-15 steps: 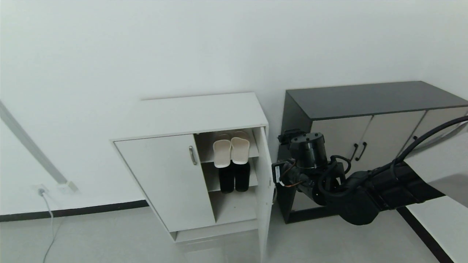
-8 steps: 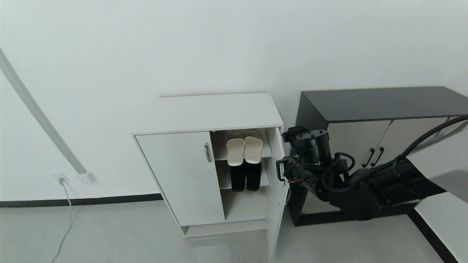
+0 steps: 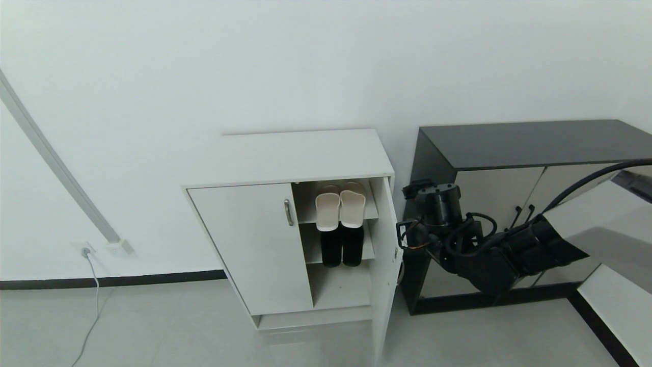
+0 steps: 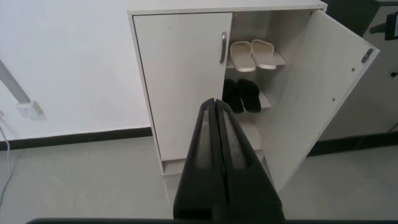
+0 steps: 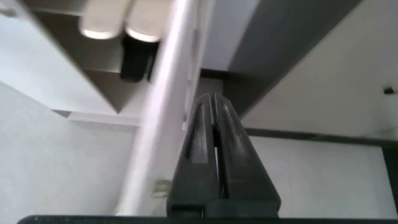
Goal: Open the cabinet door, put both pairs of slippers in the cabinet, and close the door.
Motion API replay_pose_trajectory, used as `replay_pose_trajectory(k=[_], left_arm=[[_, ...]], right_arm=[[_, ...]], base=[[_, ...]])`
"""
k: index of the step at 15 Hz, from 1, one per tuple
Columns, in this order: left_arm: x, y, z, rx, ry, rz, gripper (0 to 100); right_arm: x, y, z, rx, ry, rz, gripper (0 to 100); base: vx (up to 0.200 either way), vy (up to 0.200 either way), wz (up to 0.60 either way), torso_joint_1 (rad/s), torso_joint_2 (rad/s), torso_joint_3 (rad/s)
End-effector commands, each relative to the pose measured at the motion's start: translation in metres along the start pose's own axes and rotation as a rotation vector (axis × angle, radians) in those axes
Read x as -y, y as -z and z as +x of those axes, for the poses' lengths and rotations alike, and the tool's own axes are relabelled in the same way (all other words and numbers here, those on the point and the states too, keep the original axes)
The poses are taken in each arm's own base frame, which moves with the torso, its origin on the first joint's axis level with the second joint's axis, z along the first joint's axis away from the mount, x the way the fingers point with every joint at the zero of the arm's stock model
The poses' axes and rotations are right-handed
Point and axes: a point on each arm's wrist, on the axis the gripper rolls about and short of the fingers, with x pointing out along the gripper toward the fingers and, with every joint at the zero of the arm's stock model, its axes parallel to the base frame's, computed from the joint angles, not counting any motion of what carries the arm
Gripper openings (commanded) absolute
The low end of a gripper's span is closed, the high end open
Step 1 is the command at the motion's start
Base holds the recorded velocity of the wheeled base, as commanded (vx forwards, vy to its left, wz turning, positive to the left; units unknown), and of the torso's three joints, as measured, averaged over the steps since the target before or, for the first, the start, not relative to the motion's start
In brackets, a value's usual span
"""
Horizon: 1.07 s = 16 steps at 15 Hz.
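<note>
Bright even light — white wall (image 3: pixel 305 61) washed flat, soft shadows inside cabinet (image 3: pixel 300 153) and under dark sideboard (image 3: pixel 509 137) — faint sheen on floor (image 3: pixel 178 331).

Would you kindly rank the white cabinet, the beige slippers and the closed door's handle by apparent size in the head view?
Largest to smallest:
1. white cabinet
2. beige slippers
3. handle, clearly the smallest

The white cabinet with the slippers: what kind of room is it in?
Probably a plain indoor room set up like a home entryway: a shoe cabinet holding two pairs of slippers, a dark-topped sideboard beside it, and a bare white wall.
</note>
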Motion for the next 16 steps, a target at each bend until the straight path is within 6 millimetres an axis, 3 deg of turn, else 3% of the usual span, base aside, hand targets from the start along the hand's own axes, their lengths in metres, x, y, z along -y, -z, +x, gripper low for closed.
replay_pose_trajectory(k=[1,5,10,16], left_arm=[[0.0,0.0,0.0,-0.001,0.0,0.0,0],[0.0,0.0,0.0,-0.001,0.0,0.0,0],[0.0,0.0,0.0,-0.001,0.0,0.0,0],[0.0,0.0,0.0,-0.001,0.0,0.0,0]], right_arm=[[-0.003,0.01,0.009,-0.023,0.003,-0.008,0],[-0.02,0.009,0.001,0.003,-0.049,0.013,0],[-0.055,0.009,-0.027,0.028,-0.211,0.079,0],[-0.053,0.014,-0.039,0.009,-0.288,0.074,0]], base=[[0.0,0.0,0.0,0.0,0.0,0.0],[0.0,0.0,0.0,0.0,0.0,0.0],[0.0,0.0,0.0,0.0,0.0,0.0],[0.0,0.0,0.0,0.0,0.0,0.0]])
